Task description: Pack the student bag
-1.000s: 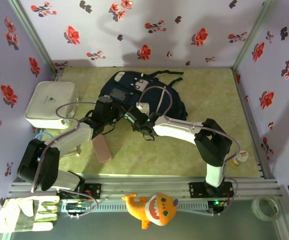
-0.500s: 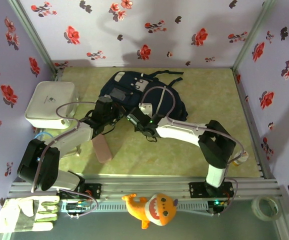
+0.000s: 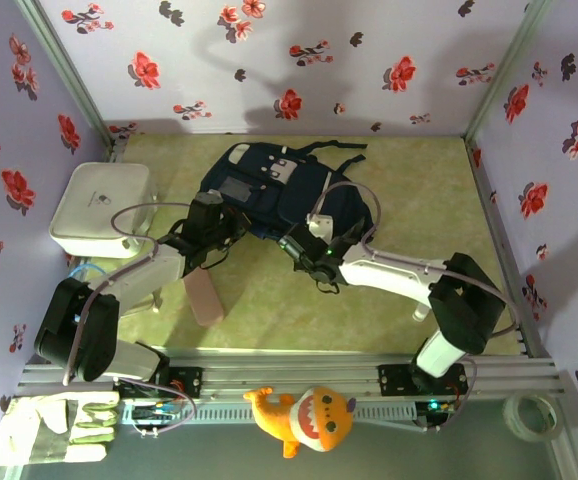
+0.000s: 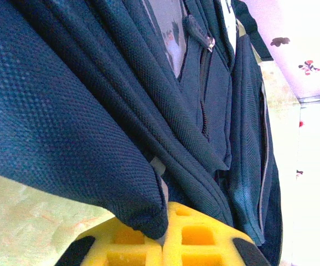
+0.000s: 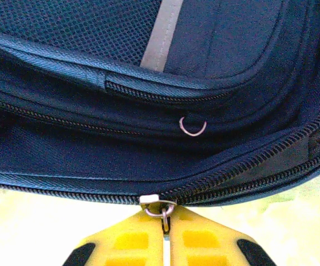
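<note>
1. Where my right gripper (image 5: 164,221) meets the student bag (image 5: 93,160), its yellow fingers (image 5: 128,239) are clenched on a small metal zipper pull (image 5: 164,211) at the bottom centre of the right wrist frame. The pull hangs from a silver slider (image 5: 149,198) just above the fingertips.
2. To the right of the slider, two rows of zip teeth (image 5: 232,167) part and run toward the right edge. To the left of it the seam lies closed. A thin metal ring (image 5: 193,127) sits above centre, and a pale stripe (image 5: 161,33) crosses the mesh at the top.
3. My left gripper (image 4: 163,244), at the bottom centre of the left wrist frame, is pressed together on a fold of the bag's navy fabric. A dark zip tab (image 4: 199,33) lies near the top edge.
4. In the overhead frame the bag lies flat in the upper middle of the green table (image 3: 419,190), with its straps toward the flowered back wall (image 3: 369,60). My left gripper grips its lower-left edge and my right gripper its lower edge.
5. Farther out, a white rounded box (image 3: 99,205) stands at the left edge of the table. A pink flat object (image 3: 206,297) lies in the lower left beside my left arm.
6. Along the bottom of the frame, off the table, lie a pair of gloves (image 3: 54,425), an orange plush toy (image 3: 304,418) and a tape roll (image 3: 531,415).
</note>
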### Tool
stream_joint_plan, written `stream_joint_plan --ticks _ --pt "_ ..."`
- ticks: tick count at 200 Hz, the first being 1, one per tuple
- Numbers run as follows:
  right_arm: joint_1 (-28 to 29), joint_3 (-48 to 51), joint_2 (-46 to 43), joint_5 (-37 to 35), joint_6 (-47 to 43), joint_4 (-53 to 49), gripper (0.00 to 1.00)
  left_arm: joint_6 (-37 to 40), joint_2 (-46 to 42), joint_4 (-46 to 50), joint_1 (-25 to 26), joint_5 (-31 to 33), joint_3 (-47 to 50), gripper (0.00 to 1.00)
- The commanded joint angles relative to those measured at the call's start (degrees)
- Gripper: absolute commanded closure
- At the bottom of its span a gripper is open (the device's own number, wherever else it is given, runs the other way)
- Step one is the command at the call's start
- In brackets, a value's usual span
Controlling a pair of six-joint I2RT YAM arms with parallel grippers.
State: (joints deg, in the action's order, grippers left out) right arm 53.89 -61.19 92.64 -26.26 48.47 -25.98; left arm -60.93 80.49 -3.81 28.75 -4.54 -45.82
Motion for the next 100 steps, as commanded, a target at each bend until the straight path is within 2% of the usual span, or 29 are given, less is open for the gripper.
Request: stream_joint_plan --ticks 1,52,72,100 --pt "-0.5 -2.9 2.1 0.1 -2.7 -2.2 0.9 1.7 -1.1 -1.2 -1.0 0.5 -1.7 1.0" --pt "-0.4 -5.0 3.8 1.1 -5.4 -1.3 0.8 1.6 -1.1 -1.1 -1.0 0.0 -1.9 1.0" --pt "-0.5 -5.3 4.2 0.9 -5.7 -1.4 0.81 1.7 -1.1 -1.1 -1.0 0.0 -2.0 1.0" --pt "-0.5 -5.1 4.3 0.2 -4.9 -1.7 0.89 1.8 -1.0 -1.2 -0.9 0.0 -1.9 1.0"
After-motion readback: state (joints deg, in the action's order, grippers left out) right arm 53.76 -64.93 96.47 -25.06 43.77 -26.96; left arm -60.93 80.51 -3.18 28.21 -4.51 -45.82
